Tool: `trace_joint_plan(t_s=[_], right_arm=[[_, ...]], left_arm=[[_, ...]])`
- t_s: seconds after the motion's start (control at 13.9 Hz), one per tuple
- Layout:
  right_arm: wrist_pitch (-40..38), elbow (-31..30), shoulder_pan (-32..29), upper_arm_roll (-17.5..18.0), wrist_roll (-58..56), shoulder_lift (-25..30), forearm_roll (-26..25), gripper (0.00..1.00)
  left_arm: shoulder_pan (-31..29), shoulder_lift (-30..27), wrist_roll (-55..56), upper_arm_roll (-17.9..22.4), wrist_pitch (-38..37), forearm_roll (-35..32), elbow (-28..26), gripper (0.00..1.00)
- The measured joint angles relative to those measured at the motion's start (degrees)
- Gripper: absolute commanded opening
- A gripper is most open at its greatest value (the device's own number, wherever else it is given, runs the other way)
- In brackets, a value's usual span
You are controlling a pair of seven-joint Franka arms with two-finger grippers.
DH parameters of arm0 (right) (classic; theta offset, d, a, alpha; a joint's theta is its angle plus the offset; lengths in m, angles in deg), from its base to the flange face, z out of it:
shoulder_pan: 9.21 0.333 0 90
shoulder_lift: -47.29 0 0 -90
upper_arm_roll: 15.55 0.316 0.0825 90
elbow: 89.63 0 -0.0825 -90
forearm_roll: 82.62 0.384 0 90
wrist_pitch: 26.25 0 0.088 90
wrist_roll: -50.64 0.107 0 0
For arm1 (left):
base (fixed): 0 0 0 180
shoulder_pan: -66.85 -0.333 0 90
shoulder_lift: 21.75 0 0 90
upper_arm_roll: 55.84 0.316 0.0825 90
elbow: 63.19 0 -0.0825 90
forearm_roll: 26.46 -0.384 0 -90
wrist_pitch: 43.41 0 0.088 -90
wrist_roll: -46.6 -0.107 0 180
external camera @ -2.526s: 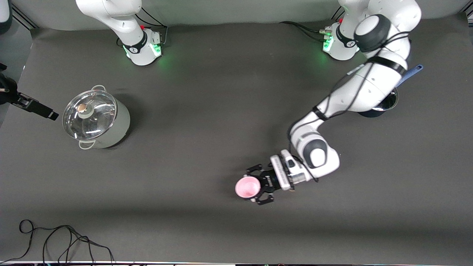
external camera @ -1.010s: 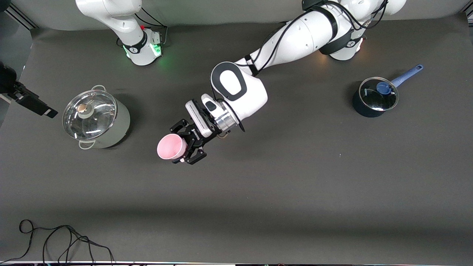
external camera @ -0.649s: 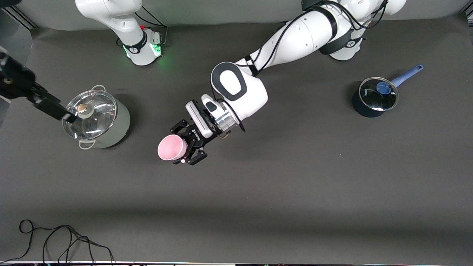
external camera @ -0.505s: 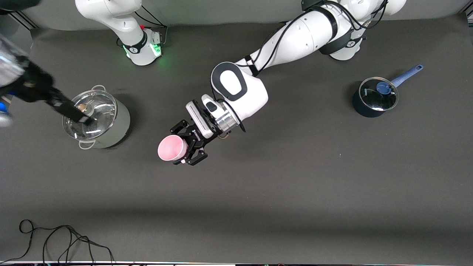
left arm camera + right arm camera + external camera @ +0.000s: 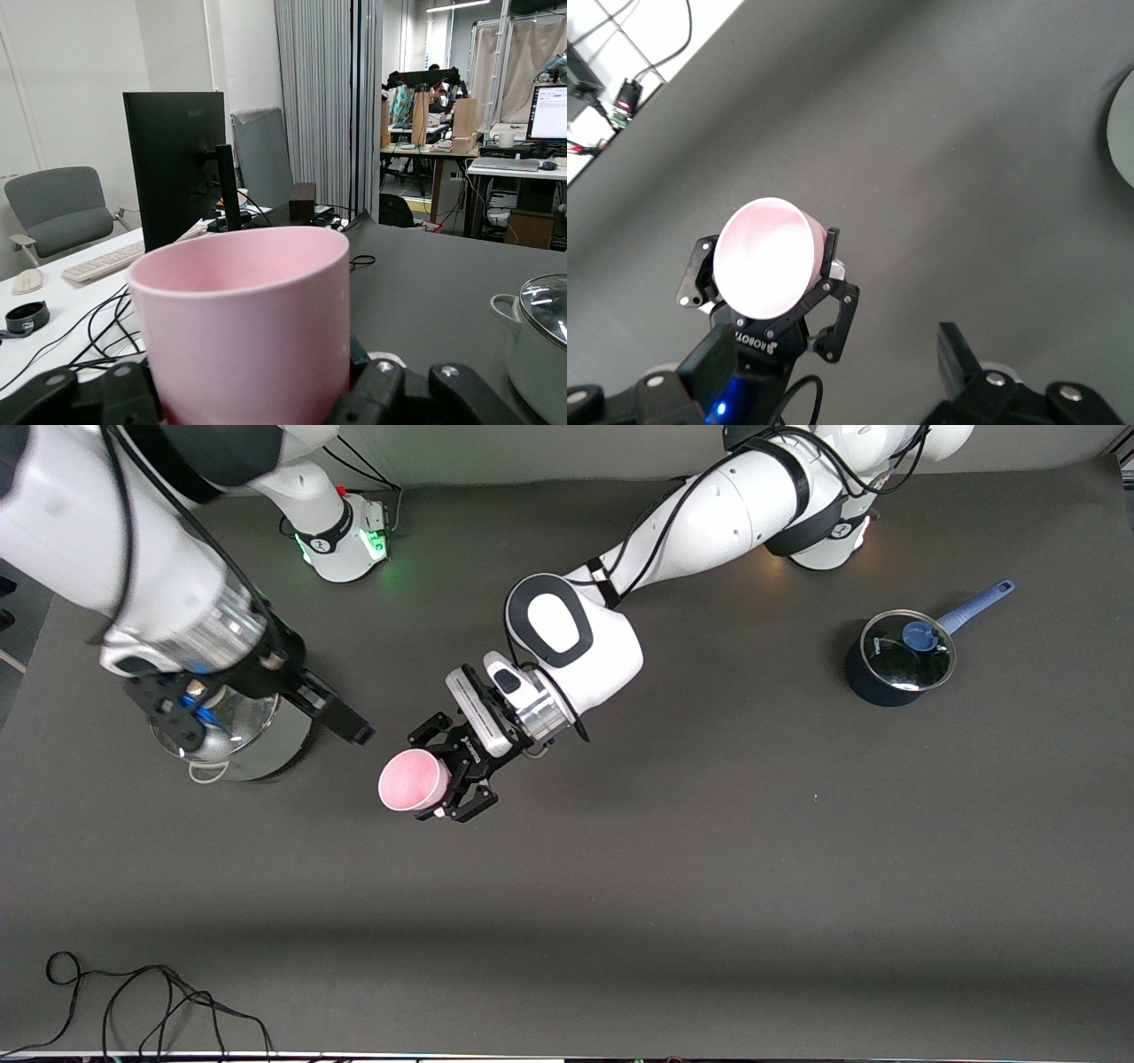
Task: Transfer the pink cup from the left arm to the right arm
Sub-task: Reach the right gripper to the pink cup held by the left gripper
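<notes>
The pink cup (image 5: 411, 779) is a small pale pink tumbler, and my left gripper (image 5: 443, 778) is shut on it. It is held up over the middle of the table with its mouth toward the front camera. The cup fills the left wrist view (image 5: 244, 328) between the black fingers (image 5: 390, 394). My right gripper (image 5: 270, 731) is open and empty, up over the steel pot beside the cup. The right wrist view looks down on the cup (image 5: 764, 257), with both right fingers (image 5: 954, 352) in sight.
A steel pot with a glass lid (image 5: 266, 755) stands toward the right arm's end, mostly hidden under the right arm; it also shows in the left wrist view (image 5: 540, 345). A dark blue saucepan (image 5: 897, 662) stands toward the left arm's end. A black cable (image 5: 133, 1001) lies nearest the front camera.
The left arm carried the cup from nearer the front camera to the table's middle and now holds still. The right arm has swung in over the pot toward the cup.
</notes>
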Motion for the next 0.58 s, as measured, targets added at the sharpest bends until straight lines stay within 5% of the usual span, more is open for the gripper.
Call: trace_joint_plan(t_s=[0.58], right_arm=[[0.78,0.35,-0.17,-0.14,0.00,-7.16,1.51,1.00]], left_arm=[[0.00,0.00,0.15,0.01,0.00,-0.01,0.00,0.00]])
